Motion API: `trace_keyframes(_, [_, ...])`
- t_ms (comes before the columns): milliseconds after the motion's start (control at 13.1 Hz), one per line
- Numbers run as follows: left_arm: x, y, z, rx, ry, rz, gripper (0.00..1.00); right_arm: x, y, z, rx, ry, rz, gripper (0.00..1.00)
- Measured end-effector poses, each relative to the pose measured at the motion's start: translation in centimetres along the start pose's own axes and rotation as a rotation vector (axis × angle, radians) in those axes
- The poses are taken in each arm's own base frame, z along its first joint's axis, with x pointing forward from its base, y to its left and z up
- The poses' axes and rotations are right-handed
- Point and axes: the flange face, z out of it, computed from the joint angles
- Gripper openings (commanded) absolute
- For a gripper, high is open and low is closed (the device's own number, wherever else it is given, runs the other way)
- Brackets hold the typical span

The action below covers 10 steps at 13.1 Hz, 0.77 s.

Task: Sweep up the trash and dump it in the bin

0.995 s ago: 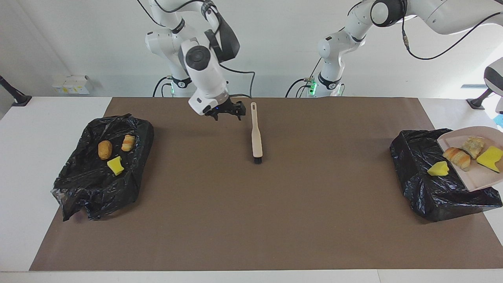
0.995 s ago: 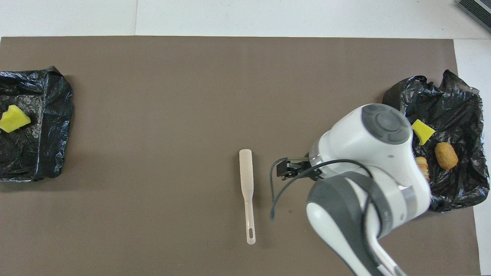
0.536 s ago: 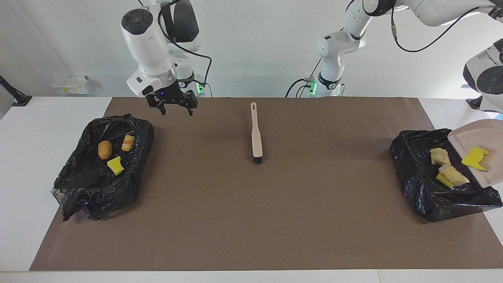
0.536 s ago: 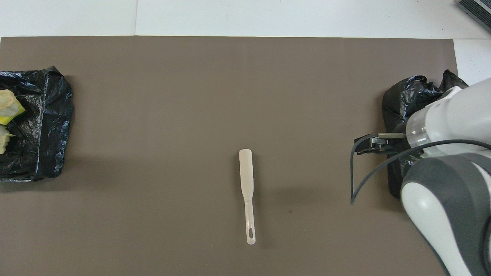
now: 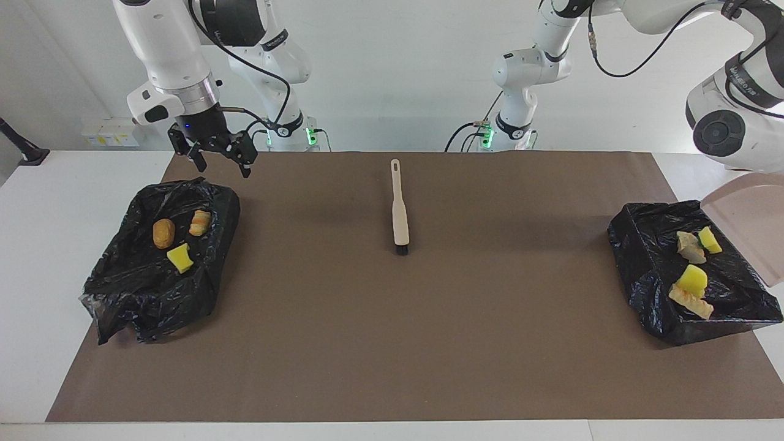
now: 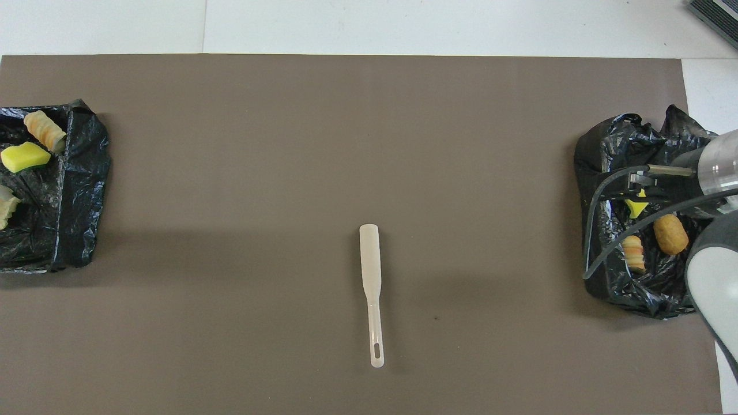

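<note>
Right tool (image 5: 212, 155) up in the air over the bench edge of the black bag (image 5: 160, 257) at the right arm's end, fingers spread wide, empty. That bag holds 3 scraps: brown bun (image 5: 163, 233), striped roll (image 5: 200, 222), yellow sponge (image 5: 180, 258).

Left tool is out of frame; it reads partly open, clamped on something. Beige dustpan (image 5: 748, 219) is tilted over the second bag (image 5: 655, 288) at the left arm's end. 4 scraps (image 5: 693, 280) lie inside that bag.

Brush (image 5: 399, 207) lies flat mid-bench on the brown mat (image 5: 392, 331), bristles away from the robots.
</note>
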Motion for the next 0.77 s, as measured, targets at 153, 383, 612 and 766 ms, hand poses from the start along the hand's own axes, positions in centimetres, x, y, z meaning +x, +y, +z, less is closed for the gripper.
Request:
trace_keyframes(153, [0.2, -0.1, -0.9, 0.007, 0.026, -0.013, 0.0, 0.0, -0.2, -0.4, -0.004, 0.011, -0.006, 1.0])
trace_keyframes(383, [1.9, 0.5, -3.2, -0.053, 0.2, -0.048, 0.0, 0.4, 0.4, -3.8, 0.0, 0.073, 0.004, 1.0])
trace_keyframes(612, [5.0, 1.4, -7.9, -0.149, 0.353, -0.086, 0.0, 0.3, 2.1, -3.9, -0.016, 0.036, -0.021, 1.0])
trace_keyframes(766, [7.3, 2.3, -12.9, -0.211, 0.44, -0.141, 0.0, 0.3, 3.6, -3.7, -0.022, 0.012, -0.016, 1.0])
